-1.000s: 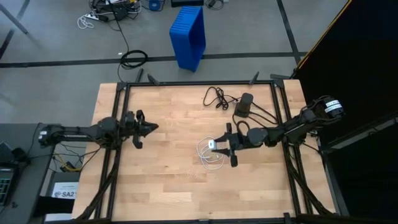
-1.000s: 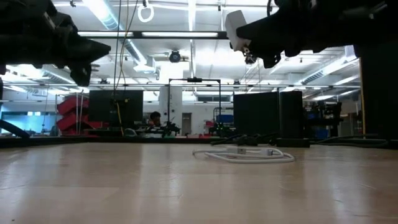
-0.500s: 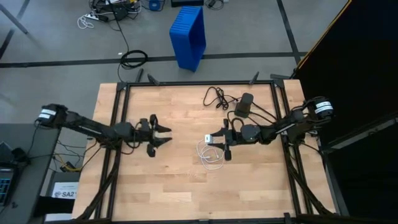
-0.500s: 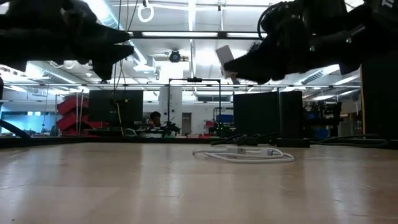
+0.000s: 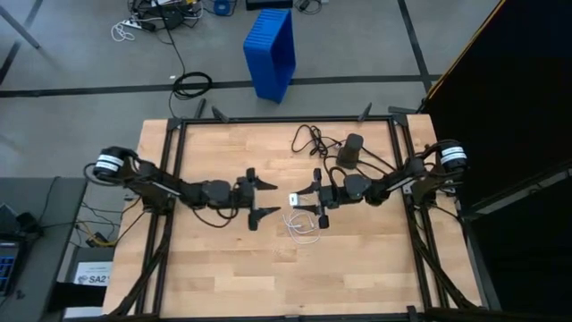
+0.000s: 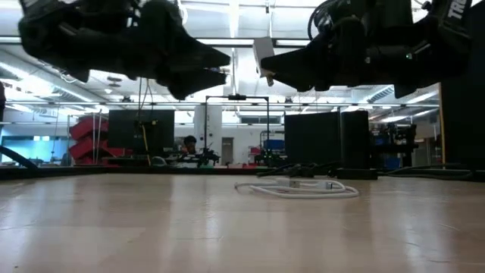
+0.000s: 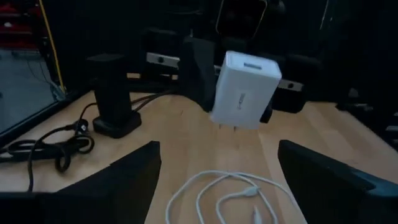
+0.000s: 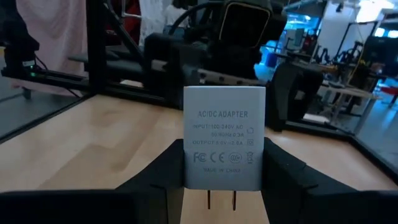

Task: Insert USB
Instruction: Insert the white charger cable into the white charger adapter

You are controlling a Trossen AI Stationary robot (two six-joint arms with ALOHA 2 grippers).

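Wooden tabletop (image 5: 223, 268) in a dark frame, grey floor around it with a blue bin (image 5: 271, 54) beyond the far edge. Going from the left: the left gripper (image 5: 262, 200) has come in from the table's left side toward the middle over the last second, and its fingers, shut a second ago, now stand spread wide with nothing between them. It faces the right gripper (image 5: 315, 198) across a small gap, both well above the wood in the low view.

The right gripper has also drifted leftward to meet it and keeps its clamp on a white charger (image 8: 224, 145), prongs pointing down. From the left wrist, the charger (image 7: 244, 91) hangs straight ahead between the open fingers, its USB slot on the top face.

The USB cable (image 5: 302, 225) lies as a loose white loop on the table, just below and slightly left of the right gripper, untouched; its plug end rests inside the loop in the left wrist view (image 7: 249, 193).

Likely meaning: the left arm has readied itself to take something, probably the charger, while the right presents it. Insertion has not begun.

Behind the right gripper stands a black adapter (image 5: 353, 150) with its black cord (image 5: 311, 139).

Readable on the charger: "AC/DC ADAPTER", "INPUT: 100-240V AC"; finer lines are unclear.
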